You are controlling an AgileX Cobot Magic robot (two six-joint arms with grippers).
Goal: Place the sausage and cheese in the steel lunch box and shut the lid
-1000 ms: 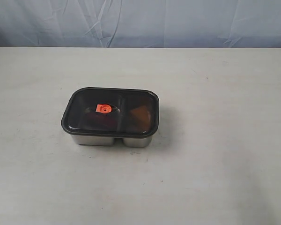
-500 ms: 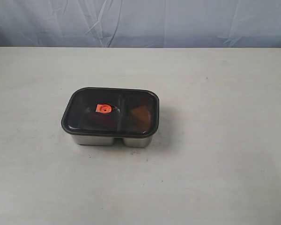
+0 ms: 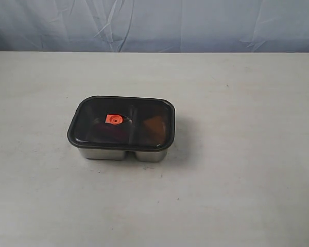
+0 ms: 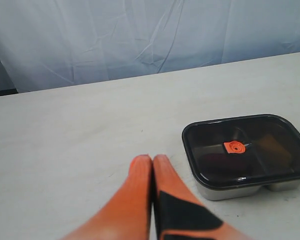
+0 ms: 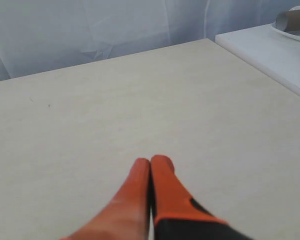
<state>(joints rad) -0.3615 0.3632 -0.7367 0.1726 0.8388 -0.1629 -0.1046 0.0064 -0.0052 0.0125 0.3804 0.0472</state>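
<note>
Box (image 3: 109, 153) contents are seen only dimly through the dark lid (image 3: 92, 121), which is seated flat on the box and covers it fully. Below the orange valve (image 3: 113, 119), in the compartment on the left of the exterior view, a dark reddish shape is made out and taken as the sausage (image 3: 109, 131); its outline is not clear. In the other compartment a brownish wedge, the cheese (image 3: 154, 125), is noted, its colour dulled by the tint. The divider is read only as a faint line under the lid. Only the near steel wall of the box is exposed. The box is stood on the counter (image 3: 237, 180), left of centre. Left fingers (image 4: 140, 175) are pressed together tip to tip with nothing gripped, held high over bare counter, the box off to one side and well apart; their bases are cut off by the frame. Right fingers (image 5: 137, 180) are likewise clenched and empty, over bare counter. Contact with the counter is made by neither. Beside the counter, a white surface (image 5: 270, 50) is seen carrying a grey object (image 5: 294, 20), cropped and not identifiable.
</note>
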